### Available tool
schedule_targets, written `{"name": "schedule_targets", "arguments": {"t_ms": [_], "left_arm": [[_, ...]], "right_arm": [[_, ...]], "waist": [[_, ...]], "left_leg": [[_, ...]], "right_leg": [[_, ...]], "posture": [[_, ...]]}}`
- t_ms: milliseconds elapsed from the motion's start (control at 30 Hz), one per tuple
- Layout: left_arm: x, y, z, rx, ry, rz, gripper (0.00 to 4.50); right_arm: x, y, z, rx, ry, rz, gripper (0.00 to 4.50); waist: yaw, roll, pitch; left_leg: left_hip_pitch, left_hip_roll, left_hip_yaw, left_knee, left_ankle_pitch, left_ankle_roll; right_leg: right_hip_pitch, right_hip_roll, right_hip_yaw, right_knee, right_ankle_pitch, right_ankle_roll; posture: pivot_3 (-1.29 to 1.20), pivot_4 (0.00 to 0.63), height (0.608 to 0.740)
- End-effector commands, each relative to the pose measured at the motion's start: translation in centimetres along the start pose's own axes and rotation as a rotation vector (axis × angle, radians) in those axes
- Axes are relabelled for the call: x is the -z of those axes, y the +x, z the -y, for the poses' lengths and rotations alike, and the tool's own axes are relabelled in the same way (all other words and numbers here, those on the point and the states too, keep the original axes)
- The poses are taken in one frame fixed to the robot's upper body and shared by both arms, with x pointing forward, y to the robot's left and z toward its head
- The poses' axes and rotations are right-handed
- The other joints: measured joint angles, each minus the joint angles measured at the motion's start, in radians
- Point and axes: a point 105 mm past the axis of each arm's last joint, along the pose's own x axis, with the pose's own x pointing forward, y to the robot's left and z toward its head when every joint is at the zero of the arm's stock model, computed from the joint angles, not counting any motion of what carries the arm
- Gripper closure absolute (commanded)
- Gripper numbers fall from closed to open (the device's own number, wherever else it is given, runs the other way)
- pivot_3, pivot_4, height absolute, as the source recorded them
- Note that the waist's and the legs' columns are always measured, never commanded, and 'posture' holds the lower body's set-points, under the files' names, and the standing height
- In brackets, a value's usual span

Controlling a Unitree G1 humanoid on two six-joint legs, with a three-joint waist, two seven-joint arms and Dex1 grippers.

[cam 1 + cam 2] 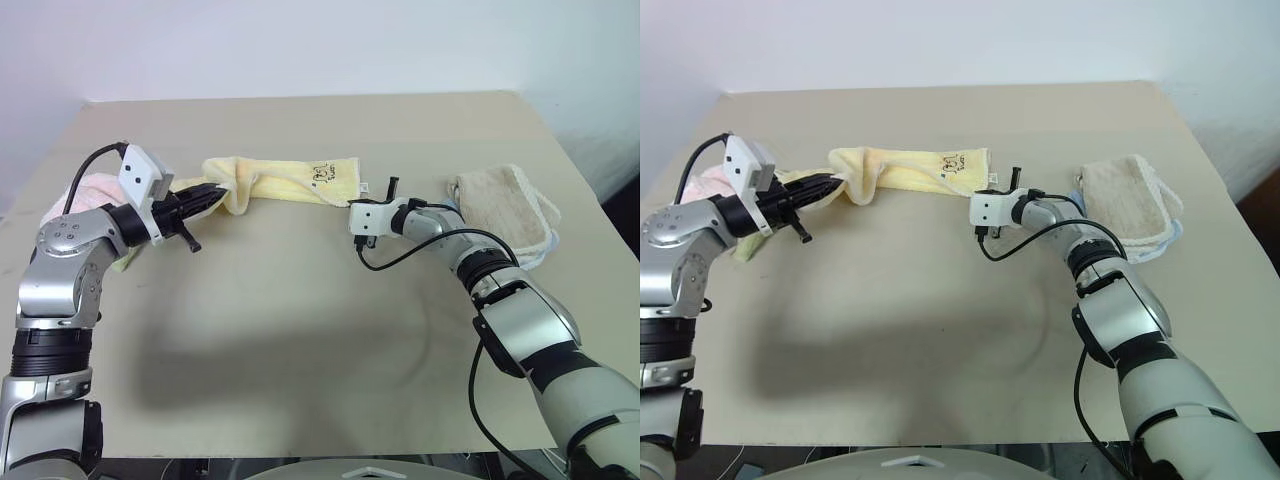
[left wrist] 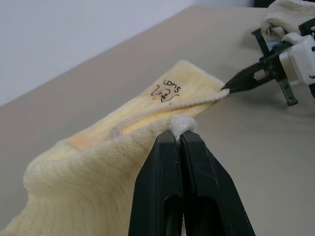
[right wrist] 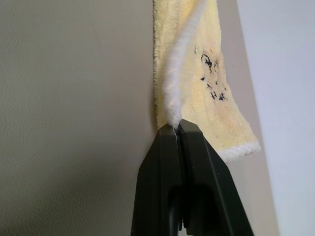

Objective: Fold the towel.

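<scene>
Towel (image 1: 285, 180): stretched between your grippers, on the surface. Left gripper (image 2: 180, 137) clamped on one end's edge; right gripper (image 3: 176, 129) clamped on the other's corded hem. Risk: thin pinches may slip under tension.

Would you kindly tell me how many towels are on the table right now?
3. The pale yellow towel lies stretched between both grippers; a pink towel sits behind the left arm, partly hidden; a beige towel lies folded beyond the right arm.

Pale yellow towel (image 1: 285, 180) with dark print, beige towel (image 1: 505, 212), pink towel (image 1: 78, 192)
</scene>
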Motion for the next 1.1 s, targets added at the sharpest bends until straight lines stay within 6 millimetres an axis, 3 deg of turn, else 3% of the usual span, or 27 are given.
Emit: {"name": "schedule_targets", "arguments": {"t_ms": [33, 133, 233, 333, 533, 900, 1000, 1100], "left_arm": [[-1.3, -0.3, -0.1, -0.010, 0.036, 0.041, 4.50], [-1.3, -0.2, -0.1, -0.012, 0.036, 0.043, 4.50], [-1.6, -0.5, -0.7, -0.050, 0.053, 0.054, 4.50], [-2.9, -1.4, -3.3, -0.198, 0.086, 0.111, 4.50], [-4.1, -2.3, -7.3, -0.401, 0.147, 0.156, 4.50], [-6.7, -0.8, -12.7, -0.619, 0.244, 0.220, 4.50], [-8.3, -1.6, -14.1, -0.696, 0.273, 0.254, 4.50], [-8.7, -2.8, -14.6, -0.706, 0.246, 0.275, 4.50]], "right_arm": [[-0.6, -0.1, 1.9, 0.056, -0.005, 0.026, 4.45], [-0.4, -0.5, 2.6, 0.088, -0.024, 0.029, 4.45], [0.2, -1.8, 5.2, 0.189, 0.022, 0.029, 4.45], [2.0, -5.3, 10.1, 0.335, 0.082, 0.003, 4.45], [3.0, -10.9, 15.7, 0.466, 0.126, 0.005, 4.45], [3.0, -15.2, 21.5, 0.570, 0.059, -0.068, 4.45], [2.7, -17.1, 23.1, 0.615, 0.038, -0.067, 4.45], [2.9, -18.6, 22.6, 0.587, 0.057, -0.040, 4.45]], "waist": [[0.000, 0.000, 0.000], [0.000, 0.000, 0.000], [0.002, 0.000, 0.000], [0.009, 0.000, 0.000], [0.005, 0.000, 0.000], [0.006, 0.000, 0.001], [0.008, -0.001, 0.001], [0.008, -0.001, 0.001]], "left_leg": [[0.000, 0.000, 0.000, 0.000, 0.000, 0.000], [0.000, 0.000, 0.000, 0.000, 0.000, 0.000], [0.000, 0.000, 0.000, 0.000, 0.000, 0.000], [0.000, 0.000, 0.000, 0.000, 0.000, 0.000], [0.000, 0.000, 0.000, -0.001, 0.000, 0.000], [-0.001, 0.001, 0.002, -0.001, 0.000, 0.000], [-0.002, 0.001, 0.002, -0.001, 0.000, 0.000], [-0.003, 0.001, 0.002, -0.001, 0.000, 0.001]], "right_leg": [[0.000, 0.000, 0.000, 0.000, 0.000, 0.000], [0.000, 0.000, 0.000, 0.000, 0.000, 0.000], [0.000, 0.000, 0.000, 0.000, 0.000, 0.000], [0.000, 0.000, 0.000, -0.001, 0.000, 0.000], [0.001, 0.000, -0.001, -0.003, 0.000, 0.000], [0.001, 0.000, -0.001, -0.003, 0.000, 0.000], [0.000, 0.000, -0.001, -0.004, 0.001, 0.001], [0.000, 0.000, -0.001, -0.007, 0.001, 0.001]], "posture": [[0.00, 0.150, 0.731], [0.00, 0.150, 0.731], [0.00, 0.150, 0.731], [0.00, 0.150, 0.731], [0.00, 0.150, 0.731], [0.00, 0.150, 0.731], [0.00, 0.150, 0.731], [0.00, 0.150, 0.731]]}}
